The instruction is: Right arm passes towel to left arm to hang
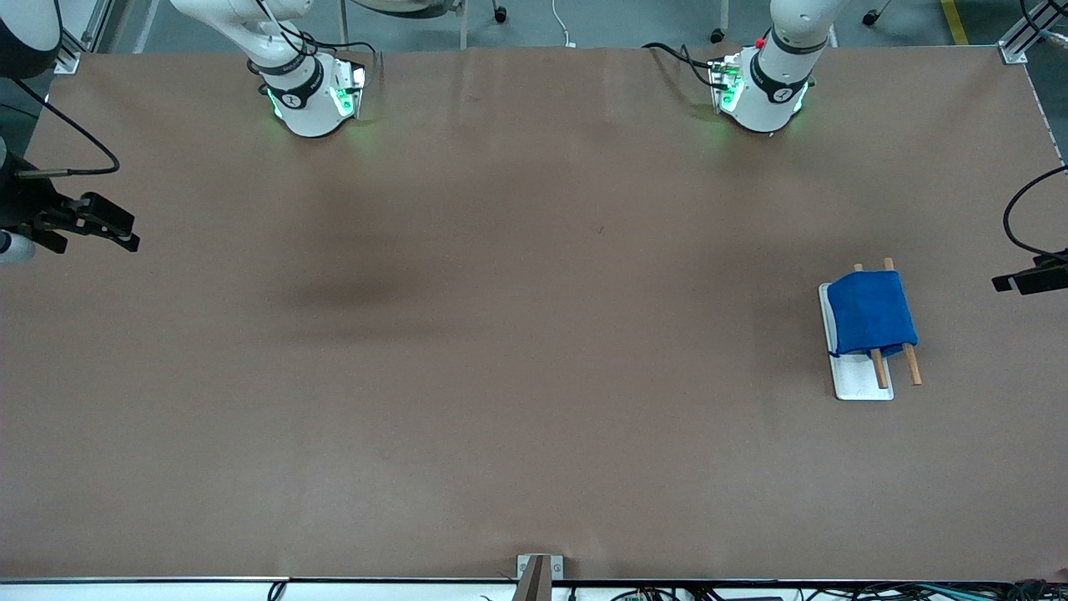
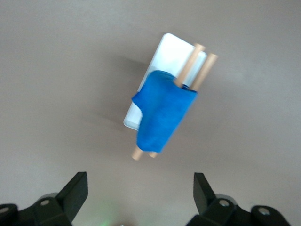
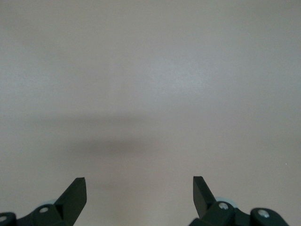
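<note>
Tabletop (image 1: pixel 501 334) carries a white tray (image 1: pixel 859 380) toward the left arm's end, the towel (image 1: pixel 870 313) draped over its two wooden rods (image 1: pixel 912 365). Left gripper (image 2: pixel 140 188) hangs above the towel, fingers spread and empty. Right gripper (image 3: pixel 139 190) hangs over bare tabletop at the right arm's end, fingers spread.

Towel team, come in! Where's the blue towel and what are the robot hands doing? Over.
Left gripper open, empty, up over table. Right gripper open, empty, over bare table. Towel draped over both wooden rods on white tray. Nothing blocking.

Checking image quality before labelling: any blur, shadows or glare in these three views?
Front view: sharp, even light, a soft dark shadow on the table toward the right arm's end. Left wrist view: slightly soft; the towel on the tray casts a faint shadow. Right wrist view: bare table, one diffuse shadow band, mild sheen.
</note>
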